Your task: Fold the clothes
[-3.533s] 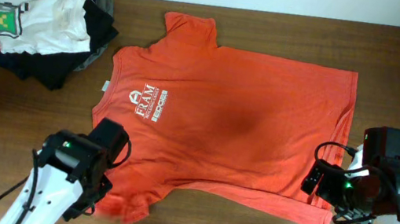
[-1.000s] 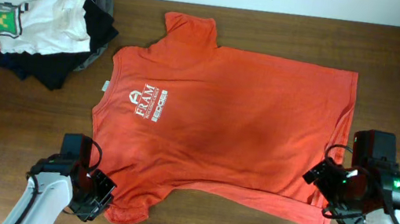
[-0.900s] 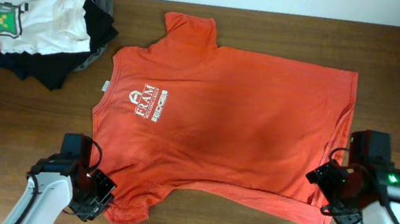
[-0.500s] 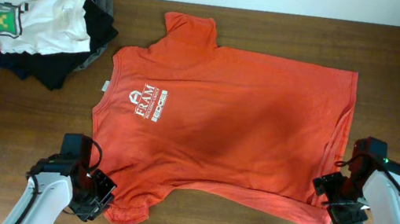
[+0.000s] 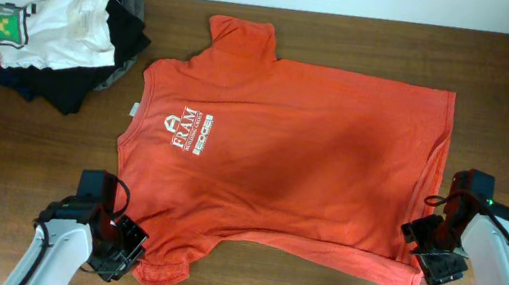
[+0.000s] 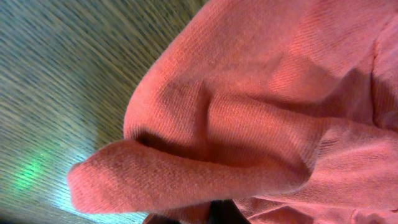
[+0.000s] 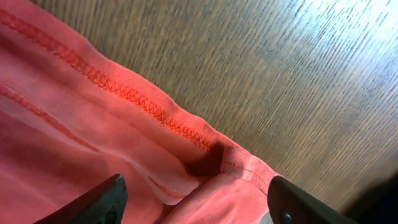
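Lying flat and print-up across the middle of the overhead frame, the red-orange T-shirt [image 5: 302,160] is spread on the wooden table [image 5: 29,160] with its collar toward the left and its hem toward the right, a layout that leaves every edge reachable for a first fold. At the lower left, the left gripper [image 5: 123,247] sits on the tip of the lower sleeve [image 5: 160,265]. Its wrist view is filled with a bunched roll of red cloth pressed against a dark finger, so I judge the jaws pinched closed on that sleeve, probably to anchor one end of the long bottom edge. At the lower right, the right gripper [image 5: 425,251] is low over the bottom corner of the hem [image 7: 143,102]. Its fingertips [image 7: 93,199] stand wide apart on either side of a small hump of stitched fabric, holding nothing yet and seemingly placed to close on the corner. With both ends taken, the near edge could be lifted as one. The pile of other garments [image 5: 54,32] at the upper left lies well apart, out of the way.
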Robot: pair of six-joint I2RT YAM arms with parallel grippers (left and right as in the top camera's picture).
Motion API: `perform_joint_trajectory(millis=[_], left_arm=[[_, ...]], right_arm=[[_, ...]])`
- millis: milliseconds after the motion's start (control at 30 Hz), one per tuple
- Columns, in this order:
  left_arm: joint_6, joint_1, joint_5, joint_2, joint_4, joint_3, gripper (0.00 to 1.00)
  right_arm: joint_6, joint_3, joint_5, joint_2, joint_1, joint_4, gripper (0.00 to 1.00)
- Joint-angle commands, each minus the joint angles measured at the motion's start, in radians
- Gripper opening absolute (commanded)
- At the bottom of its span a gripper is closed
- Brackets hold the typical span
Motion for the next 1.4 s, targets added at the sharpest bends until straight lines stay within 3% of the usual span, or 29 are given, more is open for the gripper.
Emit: perform_joint_trajectory(millis=[0,233,267,400,433,533,567,733,900,1167,1367], left_arm=[[-0.002,-0.002,0.005,0.019,0.010,-0.045,0.11],[-0.002,-0.002,0.005,0.018,0.010,-0.045,0.11],[-0.002,-0.002,0.005,0.018,0.010,-0.045,0.11],[-0.002,-0.002,0.005,0.018,0.010,-0.045,0.11],[-0.002,-0.002,0.005,0.018,0.009,-0.045,0.11],[-0.002,-0.002,0.006,0.018,0.009,-0.045,0.10],[-0.002,-0.002,0.009,0.018,0.009,-0.045,0.03],[0.011,-0.002,0.026,0.018,0.006,-0.044,0.01],[0.144,-0.002,0.092,-0.002,-0.071,0.032,0.01],[0.175,-0.002,-0.098,-0.126,-0.364,0.282,0.01],[0.190,-0.002,-0.143,-0.201,-0.323,0.393,0.01]], right_arm=[[0.007,-0.048,0.004,0.034,-0.004,0.027,0.78],[0.006,-0.058,0.005,0.050,-0.004,0.043,0.77],[0.006,-0.058,0.005,0.050,-0.004,0.043,0.73],[0.006,-0.058,0.005,0.050,-0.004,0.038,0.41],[0.006,-0.058,0.004,0.050,-0.004,0.035,0.24],[0.006,-0.058,0.005,0.050,-0.004,0.031,0.08],[0.006,-0.058,0.005,0.050,-0.004,0.030,0.04],[0.006,-0.058,0.005,0.050,-0.004,0.026,0.04],[0.006,-0.032,0.005,0.050,-0.005,-0.034,0.04],[0.003,0.111,0.053,0.050,-0.005,-0.191,0.04],[0.003,0.171,0.102,0.050,-0.005,-0.225,0.04]])
